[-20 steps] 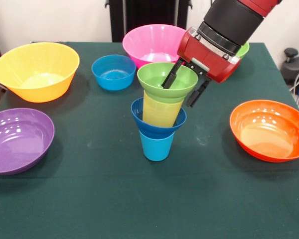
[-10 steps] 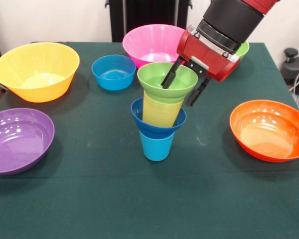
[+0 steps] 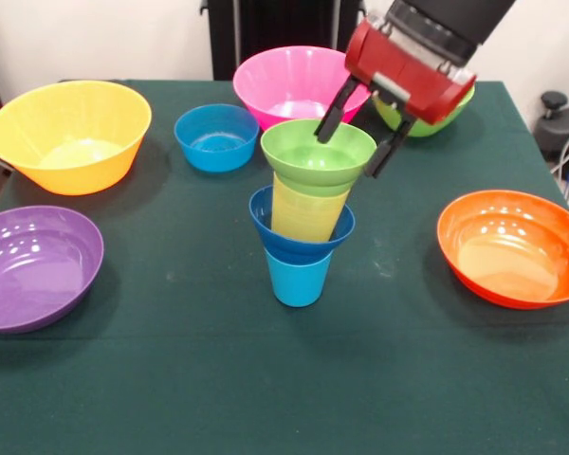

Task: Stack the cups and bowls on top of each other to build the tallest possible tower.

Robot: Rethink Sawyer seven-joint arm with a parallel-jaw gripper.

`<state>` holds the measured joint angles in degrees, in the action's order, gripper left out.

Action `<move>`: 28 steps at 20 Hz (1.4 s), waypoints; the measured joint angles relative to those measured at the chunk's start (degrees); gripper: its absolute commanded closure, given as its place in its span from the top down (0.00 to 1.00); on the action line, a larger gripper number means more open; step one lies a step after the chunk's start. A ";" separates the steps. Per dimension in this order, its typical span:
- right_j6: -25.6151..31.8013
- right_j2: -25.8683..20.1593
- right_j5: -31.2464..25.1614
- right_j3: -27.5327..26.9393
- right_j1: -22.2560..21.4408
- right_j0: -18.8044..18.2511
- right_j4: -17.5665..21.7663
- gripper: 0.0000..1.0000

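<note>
Red claw (image 3: 353,144) hangs wide open, empty, over the small green bowl's (image 3: 318,152) rim.

The gripper (image 3: 357,133) hangs tilted from above, its two black fingers (image 3: 331,116) spread apart.

Bright, even light from above; white glare spots on the purple bowl (image 3: 33,265) and orange bowl (image 3: 512,248); soft shadows, sharp focus.

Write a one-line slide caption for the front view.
Open gripper above a tower of cups and bowls topped by a small green bowl; six bowls around it.
</note>
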<state>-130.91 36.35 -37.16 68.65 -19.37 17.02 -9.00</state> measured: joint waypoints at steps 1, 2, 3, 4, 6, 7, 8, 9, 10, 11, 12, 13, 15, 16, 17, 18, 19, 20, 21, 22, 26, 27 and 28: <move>0.00 -0.01 -1.24 -0.73 -0.47 -0.17 -0.13 1.00; 0.00 -0.01 -2.04 -1.26 -0.76 -0.27 -0.21 1.00; 0.00 0.01 -3.96 -2.57 -1.40 -0.49 -0.52 1.00; 0.00 0.00 -5.03 -3.42 -1.67 -0.62 -0.75 1.00; 0.00 0.00 -6.34 -4.44 -1.99 -0.76 -1.04 1.00; 0.00 0.00 -8.42 -6.21 -2.54 -0.99 -1.59 1.00; 0.00 0.00 -9.09 -6.87 -2.70 -1.09 -1.79 1.00; 0.00 0.00 -9.76 -7.53 -2.87 -1.18 -2.00 1.00; 0.00 -0.01 -10.49 -8.26 -3.05 -1.31 -2.20 1.00; 0.00 -0.06 -11.43 -9.38 -3.32 -1.55 -2.59 1.00; 0.00 -0.20 -12.26 -10.51 -3.61 -1.85 -2.96 1.00; 0.00 -0.29 -12.80 -11.27 -3.81 -2.07 -3.20 1.00; 0.00 -0.45 -14.04 -12.91 -4.19 -2.59 -3.74 1.00; 0.00 -0.54 -14.67 -13.75 -4.40 -2.87 -3.94 1.00; 0.00 -0.66 -15.17 -14.50 -4.67 -3.16 -4.08 1.00; 0.00 -0.79 -15.51 -14.94 -4.97 -3.40 -4.12 1.00; 0.00 -1.04 -15.79 -15.48 -5.48 -3.79 -4.16 1.00; 0.00 -1.30 -15.81 -15.76 -5.97 -4.16 -4.16 1.00; 0.00 -1.63 -15.82 -15.81 -6.58 -4.55 -4.14 1.00; 0.00 -1.98 -15.81 -15.75 -7.24 -4.98 -4.14 1.00; 0.00 -3.86 -15.37 -12.89 -11.98 -7.65 -4.03 1.00; 0.00 -4.07 -15.16 -12.23 -12.70 -8.01 -4.01 1.00; 0.01 -4.41 -14.80 -10.94 -13.98 -8.64 -3.95 1.00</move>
<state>-130.90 31.94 -51.97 57.72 -33.35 8.38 -12.95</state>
